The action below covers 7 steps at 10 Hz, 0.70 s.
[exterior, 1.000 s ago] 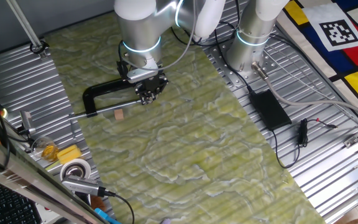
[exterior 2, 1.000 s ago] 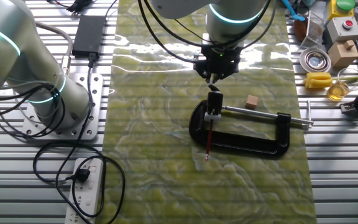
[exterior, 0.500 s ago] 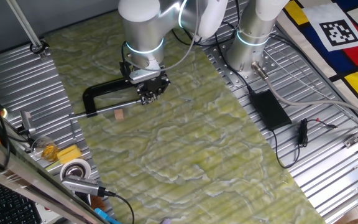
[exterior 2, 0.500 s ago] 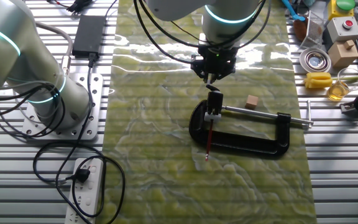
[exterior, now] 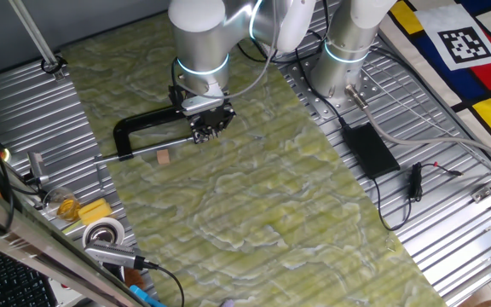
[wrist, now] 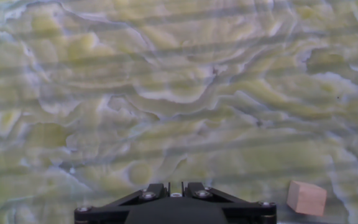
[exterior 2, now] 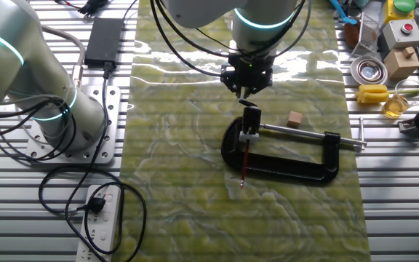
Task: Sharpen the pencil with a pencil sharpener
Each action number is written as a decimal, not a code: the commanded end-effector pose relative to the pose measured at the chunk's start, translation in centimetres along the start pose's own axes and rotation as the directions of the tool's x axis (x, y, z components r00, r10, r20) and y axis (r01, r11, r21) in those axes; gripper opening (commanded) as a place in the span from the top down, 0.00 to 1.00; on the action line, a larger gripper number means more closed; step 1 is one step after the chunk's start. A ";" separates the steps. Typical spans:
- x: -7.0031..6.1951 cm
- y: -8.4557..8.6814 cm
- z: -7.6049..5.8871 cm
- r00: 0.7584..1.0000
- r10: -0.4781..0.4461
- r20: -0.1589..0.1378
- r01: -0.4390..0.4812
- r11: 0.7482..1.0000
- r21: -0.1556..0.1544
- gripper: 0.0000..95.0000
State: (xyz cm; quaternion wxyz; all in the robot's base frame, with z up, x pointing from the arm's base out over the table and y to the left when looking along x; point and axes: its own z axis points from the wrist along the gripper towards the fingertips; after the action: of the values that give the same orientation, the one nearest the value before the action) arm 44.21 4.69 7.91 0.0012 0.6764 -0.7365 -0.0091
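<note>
A black C-shaped clamp lies on the green mat, and it also shows in one fixed view. A small black-and-white piece, seemingly the sharpener, sits at the clamp's jaw end. The pencil is a thin reddish stick that runs from that piece across the clamp's back bar. It is hidden behind the arm in one fixed view. My gripper hangs just above the sharpener with its fingers close together and nothing in them. It also shows in one fixed view and at the bottom of the hand view.
A small wooden cube lies beside the clamp's screw rod and shows in the hand view. A second arm's base, a power brick, a power strip, a tape roll and yellow items ring the mat.
My gripper has drifted a little to the left in the other fixed view, staying above the clamp's jaw end. The clamp, pencil and cube have not moved.
</note>
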 end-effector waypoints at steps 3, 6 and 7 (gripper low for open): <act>0.0 -0.1 0.6 1.000 0.005 0.000 -0.005 1.000 0.008 1.00; 0.0 -0.1 1.5 1.000 0.007 0.000 -0.007 1.000 0.006 1.00; 0.1 -0.1 1.7 1.000 0.006 0.002 -0.006 1.000 0.006 1.00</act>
State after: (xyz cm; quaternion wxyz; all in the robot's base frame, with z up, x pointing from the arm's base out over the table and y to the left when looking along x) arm 43.95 4.74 5.97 -0.0021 0.6748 -0.7379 -0.0115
